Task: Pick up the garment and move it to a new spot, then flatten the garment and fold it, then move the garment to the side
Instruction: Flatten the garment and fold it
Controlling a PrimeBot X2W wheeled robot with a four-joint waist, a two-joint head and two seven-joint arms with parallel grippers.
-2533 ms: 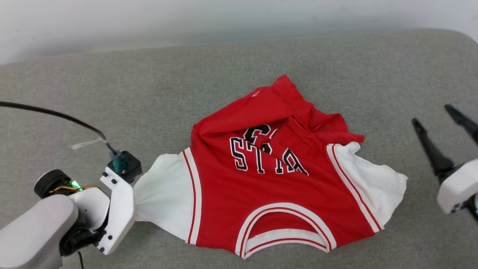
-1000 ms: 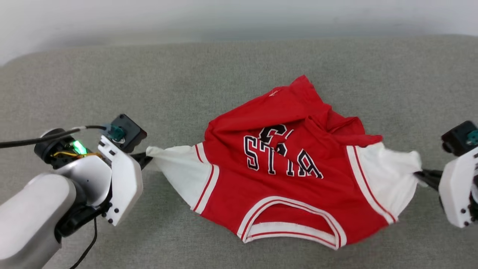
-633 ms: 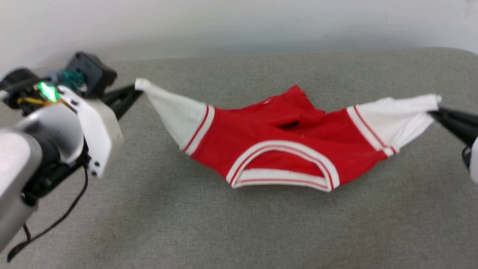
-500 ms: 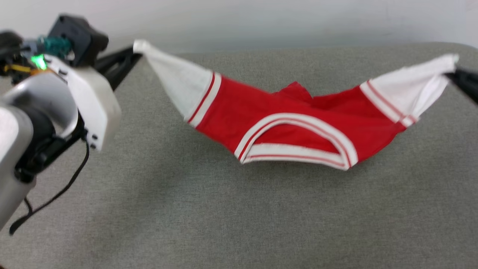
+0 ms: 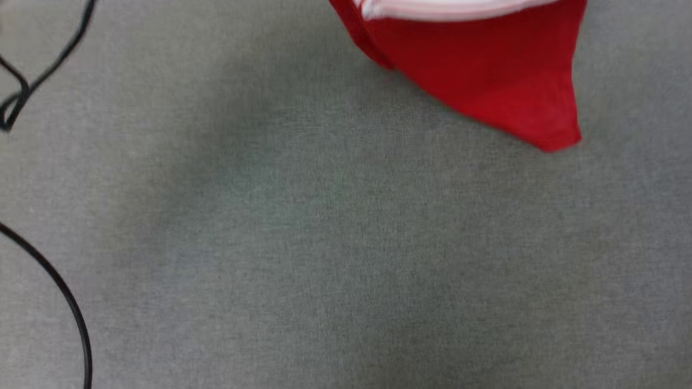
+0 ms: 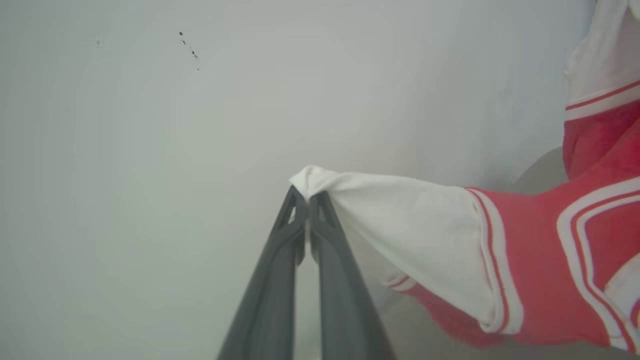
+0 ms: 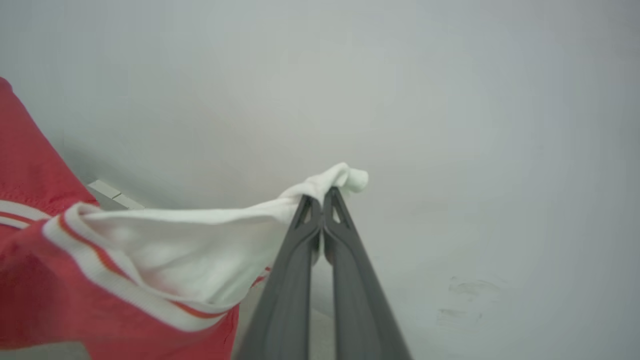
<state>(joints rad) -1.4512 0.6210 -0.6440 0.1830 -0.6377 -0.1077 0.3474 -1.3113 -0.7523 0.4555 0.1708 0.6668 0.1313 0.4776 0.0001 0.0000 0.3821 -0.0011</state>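
Observation:
The garment [image 5: 486,75] is a red shirt with white sleeves and striped trim, hanging in the air above the grey surface; its lower red part shows at the top of the head view. In the left wrist view my left gripper [image 6: 306,197] is shut on the tip of one white sleeve [image 6: 400,220]. In the right wrist view my right gripper [image 7: 322,197] is shut on the tip of the other white sleeve [image 7: 200,240]. The garment's red body [image 6: 540,260] sags between the two grips. Its chest letters are hidden.
A grey fabric surface [image 5: 335,243] lies below the garment. A black cable [image 5: 59,292] curves along the left edge of the head view. A pale wall [image 6: 150,150] stands behind both grippers.
Both grippers have lifted the garment by its sleeves clear of the surface and out past the top of the head view. The head view has also shifted.

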